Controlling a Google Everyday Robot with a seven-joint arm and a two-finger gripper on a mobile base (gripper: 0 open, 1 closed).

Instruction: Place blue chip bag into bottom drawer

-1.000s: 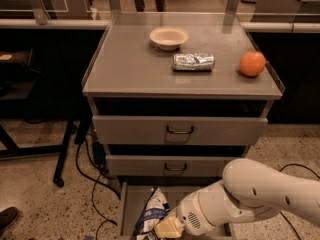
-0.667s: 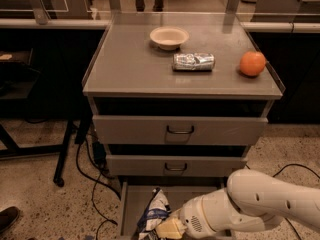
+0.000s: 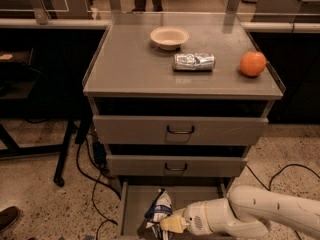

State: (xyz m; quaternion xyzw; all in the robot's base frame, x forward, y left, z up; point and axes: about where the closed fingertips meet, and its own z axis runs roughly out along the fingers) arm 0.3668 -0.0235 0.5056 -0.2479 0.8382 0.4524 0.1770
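Note:
The blue chip bag (image 3: pixel 158 210) hangs crumpled from my gripper over the open bottom drawer (image 3: pixel 135 204), near its middle. My gripper (image 3: pixel 169 224) reaches in from the lower right on a white arm, and its pale yellowish tip sits right against the bag's lower right side. The bottom edge of the view cuts off the lower part of the bag and the gripper.
On the cabinet top stand a cream bowl (image 3: pixel 169 37), a crushed silver can (image 3: pixel 193 61) and an orange (image 3: pixel 252 63). The two upper drawers (image 3: pixel 180 130) are nearly closed. Cables (image 3: pixel 92 184) lie on the floor at left, beside a dark table leg (image 3: pixel 64 154). A shoe (image 3: pixel 7 218) is at bottom left.
My arm has moved down. The bag has moved down with it.

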